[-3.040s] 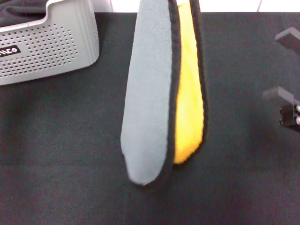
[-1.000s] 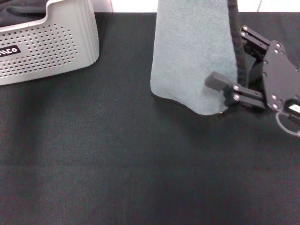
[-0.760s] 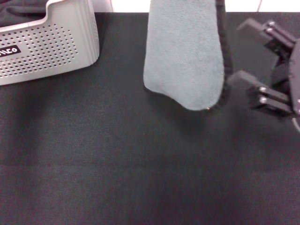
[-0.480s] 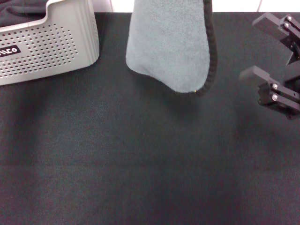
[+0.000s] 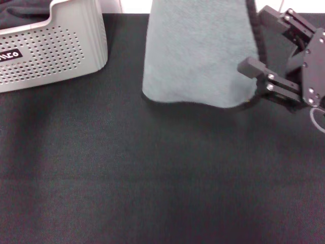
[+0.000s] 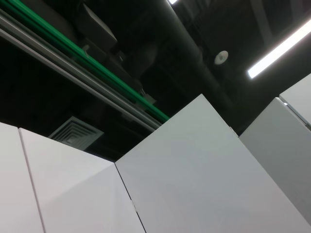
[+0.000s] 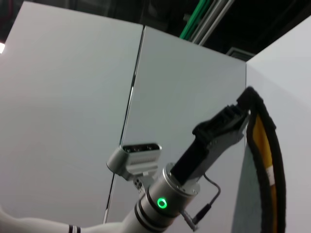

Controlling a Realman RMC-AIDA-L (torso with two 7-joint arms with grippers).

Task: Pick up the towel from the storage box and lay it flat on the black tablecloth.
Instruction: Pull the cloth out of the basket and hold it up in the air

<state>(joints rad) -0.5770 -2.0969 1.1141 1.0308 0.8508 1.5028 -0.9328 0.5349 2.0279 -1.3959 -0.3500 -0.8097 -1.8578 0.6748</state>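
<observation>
A black tablecloth [image 5: 152, 178] covers the table, with the box [image 5: 56, 51] at its far left corner. The left gripper [image 7: 245, 114] pinches the hanging towel [image 5: 198, 56] at its top. The right gripper [image 5: 264, 48], spread wide, flanks its lower corner.

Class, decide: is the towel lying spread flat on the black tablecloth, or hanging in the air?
Hanging. The towel drops from above, its lower edge free above the black tablecloth; the left end effector pinches its top.

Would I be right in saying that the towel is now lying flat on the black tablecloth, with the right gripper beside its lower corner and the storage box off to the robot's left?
Not quite: the towel is not lying flat; it hangs above the black tablecloth, held up by the left gripper, as the head and right wrist views show. The right gripper is beside its lower corner, and the storage box is to the robot's left.
</observation>
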